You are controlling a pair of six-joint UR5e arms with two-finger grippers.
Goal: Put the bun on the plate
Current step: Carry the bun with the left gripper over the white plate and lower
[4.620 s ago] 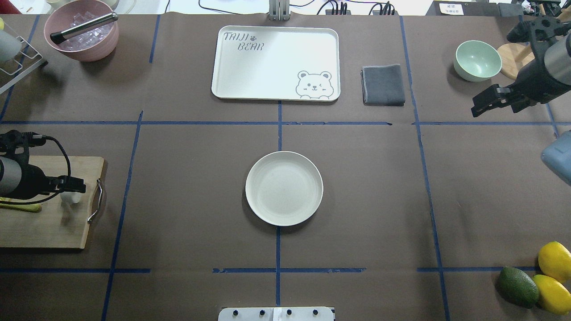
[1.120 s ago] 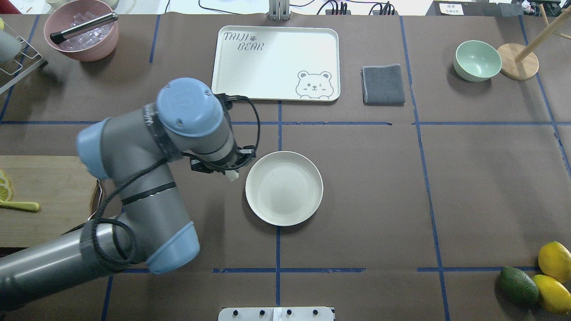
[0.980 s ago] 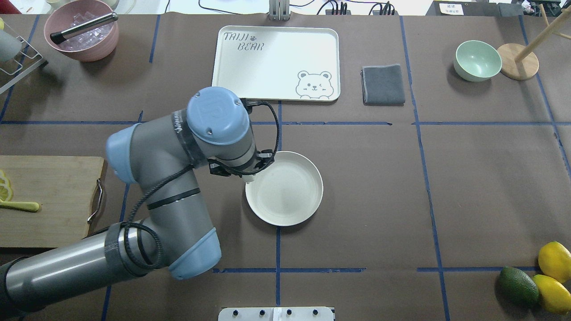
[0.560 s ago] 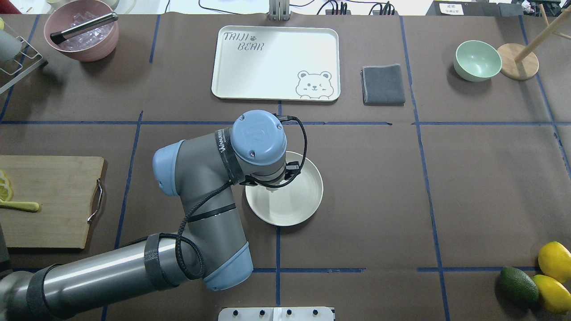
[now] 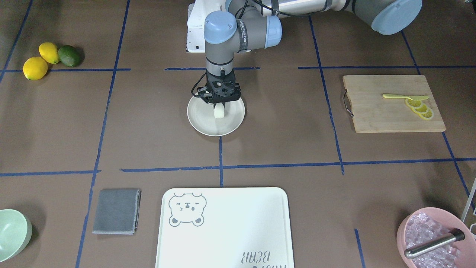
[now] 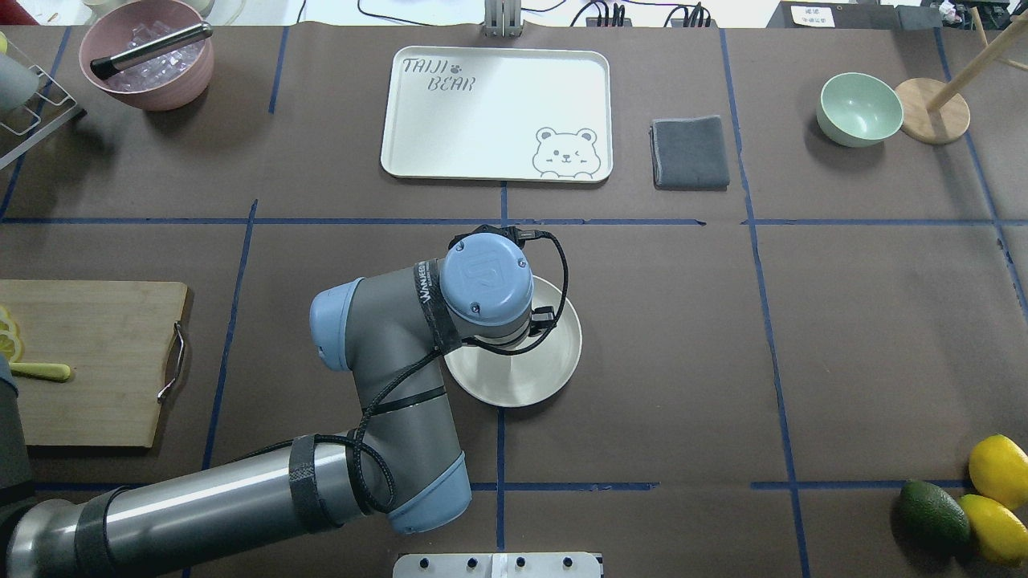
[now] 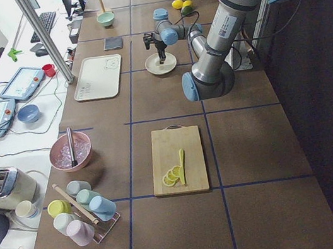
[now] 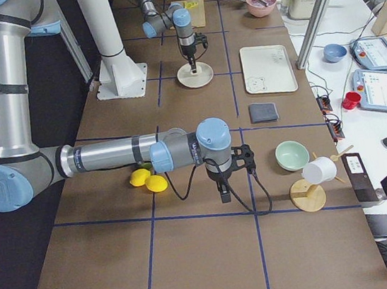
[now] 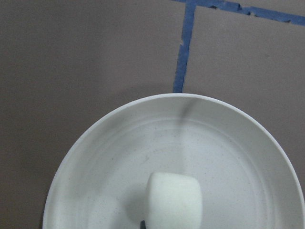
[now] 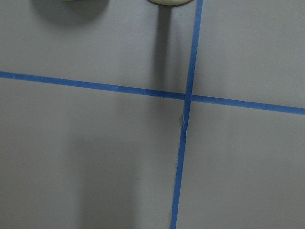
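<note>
The round cream plate (image 5: 202, 120) sits at the table's centre. My left gripper (image 5: 219, 107) points straight down over the plate's middle, shut on the small white bun (image 5: 219, 112). The bun's lower end is at or just above the plate floor; I cannot tell whether they touch. In the left wrist view the bun (image 9: 174, 200) shows at the bottom centre over the plate (image 9: 119, 157). The overhead view hides gripper and bun under the wrist; only the plate (image 6: 554, 365) shows. My right gripper (image 8: 223, 196) hangs over bare table far off; I cannot tell its state.
A bear-print tray (image 6: 495, 112), a grey cloth (image 6: 689, 152) and a mint bowl (image 6: 858, 108) lie at the far side. The cutting board (image 5: 390, 108) holds lemon slices. A pink ice bowl (image 6: 148, 52), two lemons (image 6: 996, 470) and an avocado (image 6: 932, 516) sit at the corners.
My left arm has carried the bun from the cutting board rightward to above the plate's middle. The right arm has left the overhead view.
</note>
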